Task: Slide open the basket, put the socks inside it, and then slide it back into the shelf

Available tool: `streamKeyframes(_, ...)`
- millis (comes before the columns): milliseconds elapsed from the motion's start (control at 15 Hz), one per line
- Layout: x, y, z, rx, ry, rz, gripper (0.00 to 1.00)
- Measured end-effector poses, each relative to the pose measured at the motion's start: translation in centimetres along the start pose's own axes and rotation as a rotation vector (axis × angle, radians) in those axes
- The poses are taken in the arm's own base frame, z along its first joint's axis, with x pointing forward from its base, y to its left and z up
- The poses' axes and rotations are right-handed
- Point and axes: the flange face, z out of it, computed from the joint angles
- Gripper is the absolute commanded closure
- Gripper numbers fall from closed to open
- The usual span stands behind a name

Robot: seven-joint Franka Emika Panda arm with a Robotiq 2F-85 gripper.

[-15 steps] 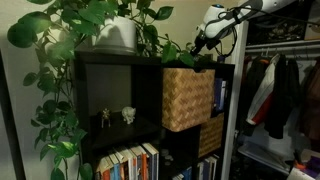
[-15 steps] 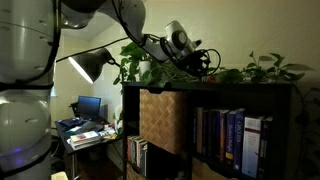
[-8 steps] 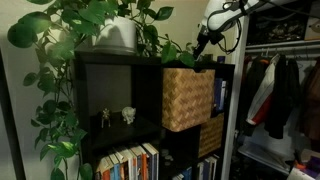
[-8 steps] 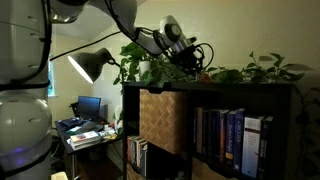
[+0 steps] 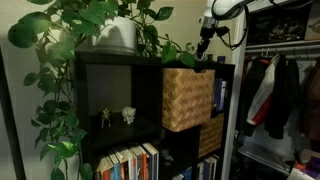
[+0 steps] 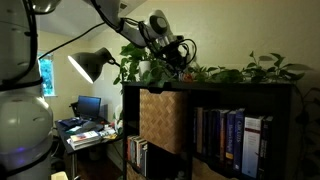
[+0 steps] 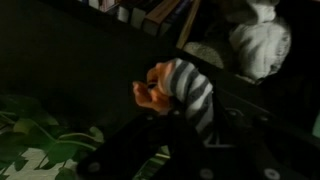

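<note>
Socks [image 7: 188, 88], a bundle striped grey and white with an orange tip, are shown in the wrist view clamped between the jaws of the gripper [image 5: 204, 47]. The bundle is held low, at the level of the top board of the shelf [image 5: 100, 75].

In an exterior view the gripper is seen hanging over the right part of the shelf top, almost directly above the basket [image 5: 187, 97]. The basket is lodged in an upper cubby, to the right of the cubby where two small figurines [image 5: 116, 116] are set. Its front face appears to stand forward of the shelf's near edge, as if it were drawn partly out. That is taken as the reason for the gripper's place: only the part drawn out can be reached from above. Whether the exposed opening is wide enough cannot be told.

Books [image 5: 130, 162] are lined up in the lower row, and a clothes rack [image 5: 280, 90] is seen to the right. The socks are not yet inside the basket, and the basket is not yet pushed home.
</note>
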Motion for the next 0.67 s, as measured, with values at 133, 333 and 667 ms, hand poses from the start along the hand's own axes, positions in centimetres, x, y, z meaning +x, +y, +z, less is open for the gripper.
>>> streamKeyframes(133,-0.5,-1.4,-1.0,0.056,-0.025,-0.015,0.88)
streamKeyframes(333,-1.4,-3.2,-1.3,0.123,-0.071,-0.035,0.89)
streamKeyframes(667,-2.9,-5.3,0.4,0.151,-0.106,-0.075,0.89)
